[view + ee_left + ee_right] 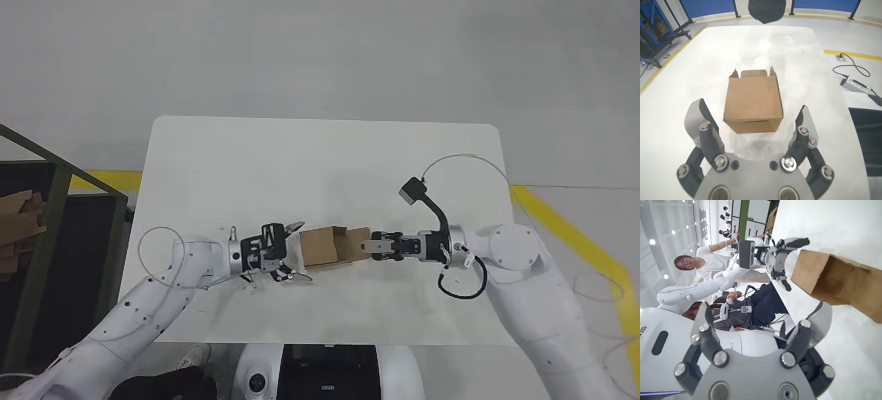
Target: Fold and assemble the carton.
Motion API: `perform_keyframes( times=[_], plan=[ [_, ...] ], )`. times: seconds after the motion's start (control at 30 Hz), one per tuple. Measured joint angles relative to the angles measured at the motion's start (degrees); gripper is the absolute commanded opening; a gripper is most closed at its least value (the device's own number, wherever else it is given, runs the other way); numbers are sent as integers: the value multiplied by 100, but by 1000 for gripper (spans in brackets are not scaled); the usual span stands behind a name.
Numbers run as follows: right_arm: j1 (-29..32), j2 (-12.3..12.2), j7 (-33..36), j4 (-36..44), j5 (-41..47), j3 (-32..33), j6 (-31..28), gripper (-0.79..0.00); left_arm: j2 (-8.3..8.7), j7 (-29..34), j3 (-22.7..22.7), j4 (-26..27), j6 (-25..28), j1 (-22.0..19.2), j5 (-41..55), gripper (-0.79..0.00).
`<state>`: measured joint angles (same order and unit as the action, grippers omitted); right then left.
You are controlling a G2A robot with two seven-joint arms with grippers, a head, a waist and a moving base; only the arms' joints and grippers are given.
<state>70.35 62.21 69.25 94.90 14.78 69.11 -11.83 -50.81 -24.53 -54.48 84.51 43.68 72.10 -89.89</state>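
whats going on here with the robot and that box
A two-armed robot is working on a brown carton that lies on its side on the white table. The left tool is open at the carton's closed end, not gripping it. The right tool is open at the other end, which is not closed yet, its flaps sticking out. Neither tool holds the carton.

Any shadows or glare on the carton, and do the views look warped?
Left wrist view: soft, even light, only a faint shadow under the carton, table edges bowed by the lens. Right wrist view: carton's inside shaded, bright ceiling lights behind. Top view: no glare.
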Motion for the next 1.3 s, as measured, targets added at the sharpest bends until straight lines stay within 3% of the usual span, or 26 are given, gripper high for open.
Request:
perform_keyframes(
  times=[0.3,0.67,1.1,1.23,1.3],
  plan=[
    [286,-56,-66,6,79,93,-288,0,-4,-24,-47,-95,-226,161,-55,0],
    [358,-98,-79,4,169,89,-403,0,-189,-170,254,-627,-257,-225,81,0],
    [223,-102,-79,-167,255,-101,-471,0,-340,-302,474,-1042,52,-574,193,0],
    [225,-113,-77,-177,282,-113,-466,0,-362,-327,502,-1100,138,-636,159,-77],
    [225,-118,-77,-178,291,-118,-458,0,-369,-335,512,-1106,167,-650,132,-74]
  ],
)
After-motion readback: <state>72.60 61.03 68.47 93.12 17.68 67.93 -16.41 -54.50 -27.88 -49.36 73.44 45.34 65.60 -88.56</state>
